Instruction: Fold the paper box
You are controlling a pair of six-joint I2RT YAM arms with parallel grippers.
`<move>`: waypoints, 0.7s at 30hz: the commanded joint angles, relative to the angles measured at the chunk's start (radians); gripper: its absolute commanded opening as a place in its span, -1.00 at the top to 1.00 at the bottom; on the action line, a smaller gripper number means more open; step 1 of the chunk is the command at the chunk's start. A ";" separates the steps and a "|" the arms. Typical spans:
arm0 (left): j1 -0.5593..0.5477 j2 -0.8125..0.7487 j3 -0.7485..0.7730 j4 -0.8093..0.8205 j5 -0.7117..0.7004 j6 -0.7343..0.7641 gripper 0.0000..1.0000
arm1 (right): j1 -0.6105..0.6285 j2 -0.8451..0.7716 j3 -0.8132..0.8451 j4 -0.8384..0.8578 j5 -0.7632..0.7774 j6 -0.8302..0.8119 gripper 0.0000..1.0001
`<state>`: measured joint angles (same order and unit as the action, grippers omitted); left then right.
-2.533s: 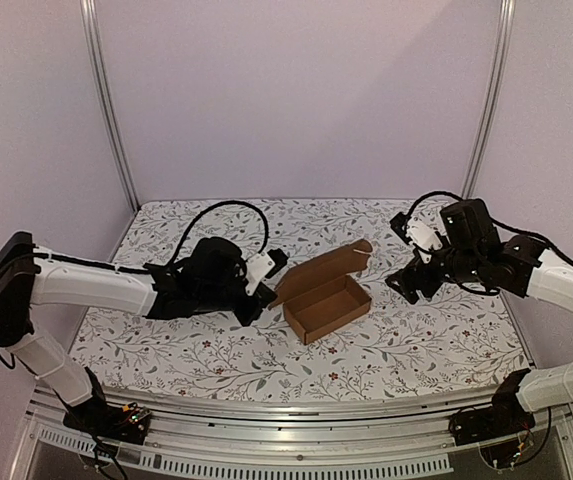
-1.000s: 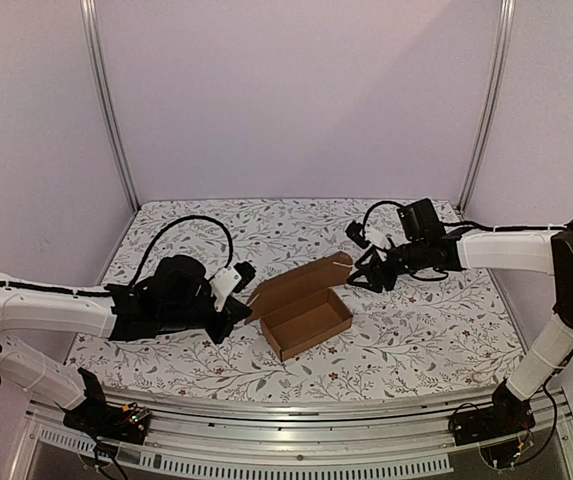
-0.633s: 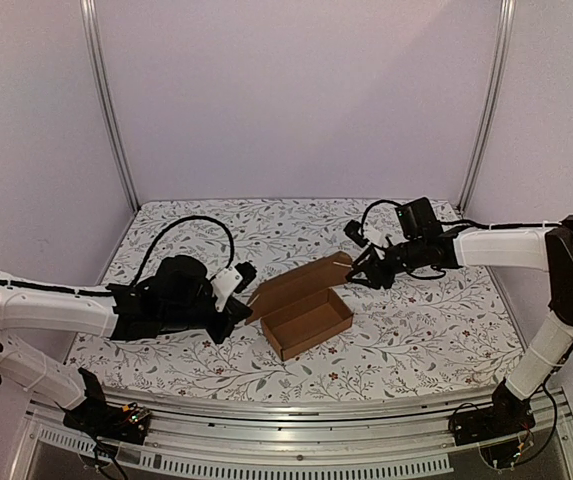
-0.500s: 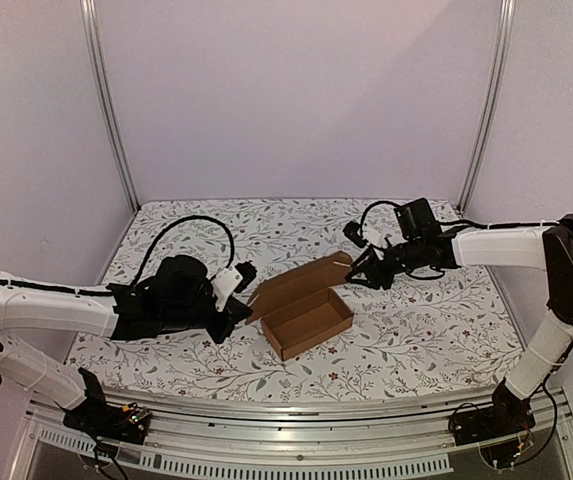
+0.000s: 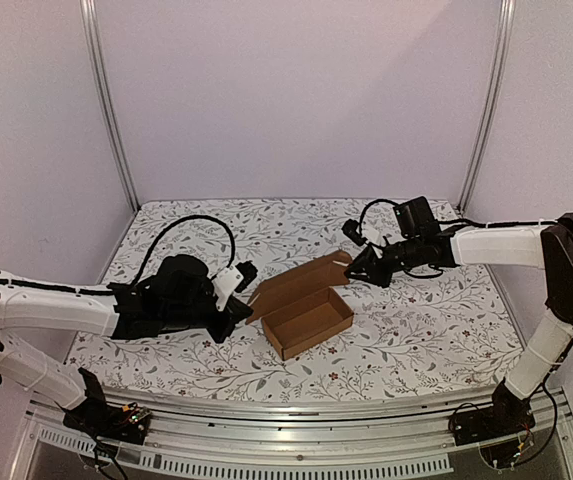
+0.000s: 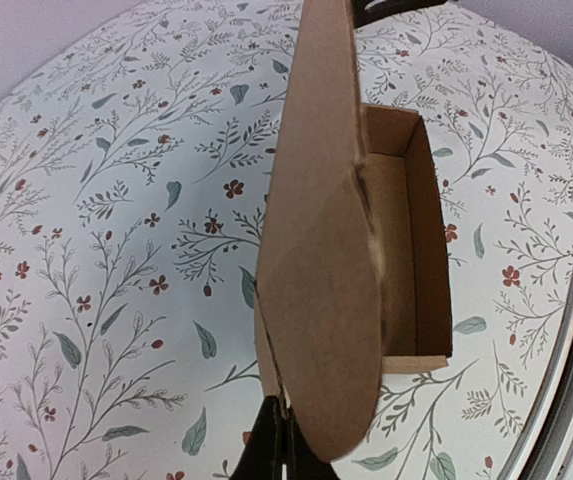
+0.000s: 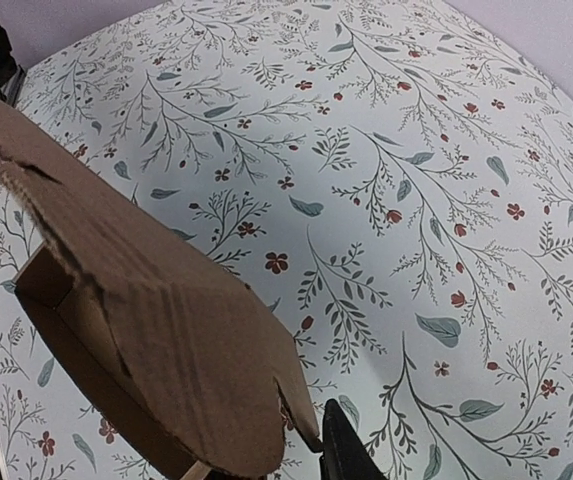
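We're looking at the lid-closing step, I'd say: the paper box (image 5: 306, 318) is sitting mid-bench (image 5: 416, 340), tray open, lid (image 5: 301, 278) standing up. The left hand (image 5: 241, 303) is reaching in low from the left edge, pinching the box's left end. The right hand (image 5: 358, 268) is stretching to the lid's far-right tip; I cannot tell whether it's gripping. Next, the lid is needing a push down toward the near edge.

I count 2 arms of the same build. The left arm (image 5: 56, 305) and right arm (image 5: 496, 243) wear smooth white tubular shells, broken up by chunky black joint housings. A thin black cable (image 5: 196, 218) loops free above each wrist. Each black base (image 5: 116, 420) shows a tuft of coloured wiring. The left gripper (image 5: 246, 308) and right gripper (image 5: 354, 270) are matte black, each with a small white block behind it.
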<state>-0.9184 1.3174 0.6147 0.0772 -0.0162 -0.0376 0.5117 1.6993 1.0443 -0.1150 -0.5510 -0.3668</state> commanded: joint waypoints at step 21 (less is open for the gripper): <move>-0.010 0.054 0.094 -0.073 -0.142 -0.115 1.00 | 0.174 -0.203 -0.191 0.105 0.341 0.131 1.00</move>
<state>-0.9188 1.3373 0.6594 0.0399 -0.1097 -0.1024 0.6270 1.5658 0.8989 -0.0471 -0.3649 -0.2966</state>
